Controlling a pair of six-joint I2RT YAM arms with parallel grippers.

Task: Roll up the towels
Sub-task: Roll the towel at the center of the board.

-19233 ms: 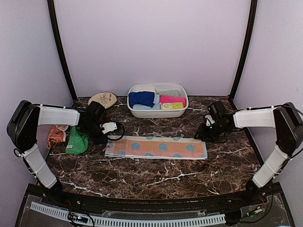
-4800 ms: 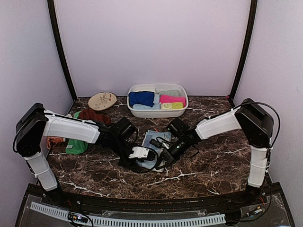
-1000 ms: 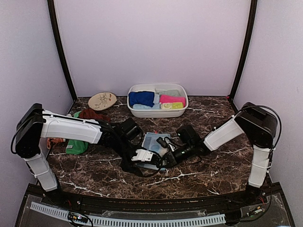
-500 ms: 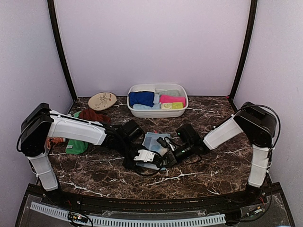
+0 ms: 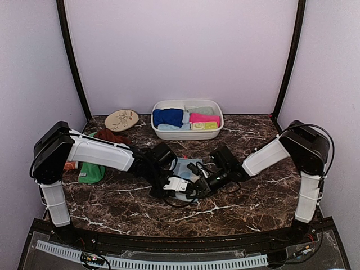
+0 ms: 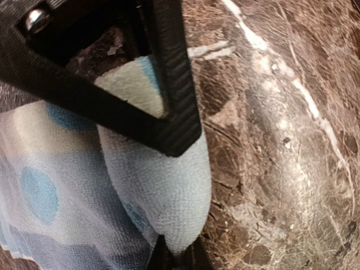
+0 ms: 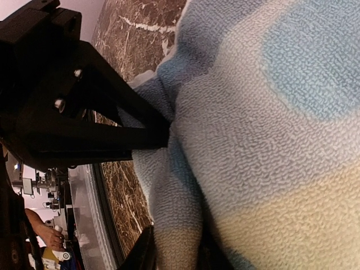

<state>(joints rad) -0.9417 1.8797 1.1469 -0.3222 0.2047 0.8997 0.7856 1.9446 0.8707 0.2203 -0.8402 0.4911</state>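
The pale towel with blue dots (image 5: 183,167) lies bunched in the middle of the table, and both grippers meet at its near edge. My left gripper (image 5: 179,184) is shut on a rounded fold of that dotted towel (image 6: 163,191), pinching it to a narrow tip at the left gripper's fingertips (image 6: 173,259). My right gripper (image 5: 197,182) faces it from the right. The right gripper (image 7: 177,256) has its fingers parted, with an unsqueezed fold of the towel (image 7: 270,140) lying between them. The left gripper's black body (image 7: 84,112) nearly touches it.
A white tub (image 5: 187,135) at the back holds a royal blue towel (image 5: 169,117), a pink one (image 5: 205,118) and others. A green towel (image 5: 90,171) and a rust-brown towel (image 5: 109,136) lie at the left beside a cream plate (image 5: 121,119).
My left gripper has closed on the fold of the dotted towel. The right gripper's fingers have drawn closer together and are now opening again. The left arm has shifted a little to the right.
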